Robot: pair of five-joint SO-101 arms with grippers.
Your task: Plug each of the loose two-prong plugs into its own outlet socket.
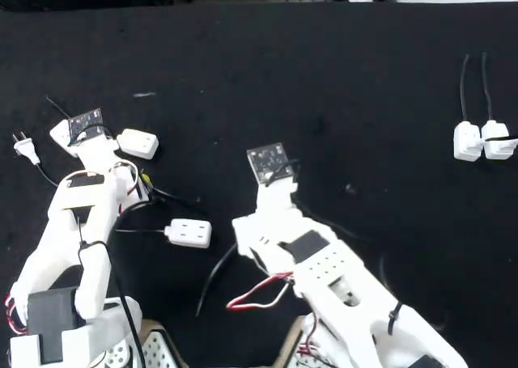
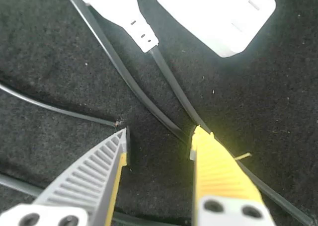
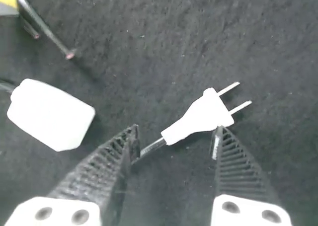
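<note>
My right gripper (image 3: 176, 131) is open just above the black mat, and a white two-prong plug (image 3: 198, 117) lies flat between its fingers, untouched, prongs pointing away. A white outlet socket (image 3: 49, 114) lies beside it, the same socket (image 1: 188, 233) seen from above. My left gripper (image 2: 161, 136) is open over black cables (image 2: 124, 72), holding nothing. Ahead of it lie another white plug (image 2: 119, 10), cable end towards me, and a second socket (image 2: 218, 17), seen from above as socket (image 1: 137, 144). A third plug (image 1: 24, 147) lies at the far left.
Two white outlet blocks (image 1: 477, 140) with black cables sit at the far right of the mat. Black cables trail between the arms near the front socket. A red and white wire loop (image 1: 259, 295) hangs from the right arm. The mat's middle and back are bare.
</note>
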